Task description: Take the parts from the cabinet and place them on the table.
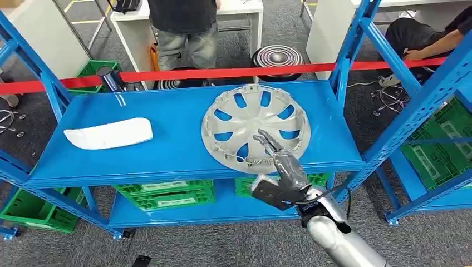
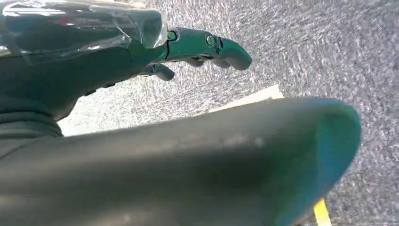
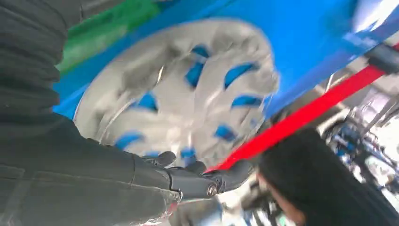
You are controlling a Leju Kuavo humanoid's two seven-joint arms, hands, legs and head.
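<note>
On the top shelf (image 1: 167,150) of the blue rack lie two parts: one silver wheel cover (image 1: 245,119) toward 3 o'clock and one white curved panel (image 1: 108,133) toward 9 o'clock, well apart from each other. One red strap (image 1: 222,73) runs across behind the shelf at 12 o'clock. Green crates (image 1: 164,193) sit on the lower shelf, partly hidden by the top one, so their count is unclear. Two people show beyond the rack, one cut off at the waist at 12 o'clock, the other at 2 o'clock mostly behind a blue post.

The right hand (image 1: 281,161) reaches over the wheel cover's near rim at about 5 o'clock, fingers stretched out and apart, gripping nothing; whether the fingertips touch the cover cannot be told. The right wrist view is blurred, showing the wheel cover (image 3: 188,94) beyond the dark fingers (image 3: 197,181). The left hand (image 2: 141,52) hangs over grey floor, fingers loosely extended with nothing in them.
</note>
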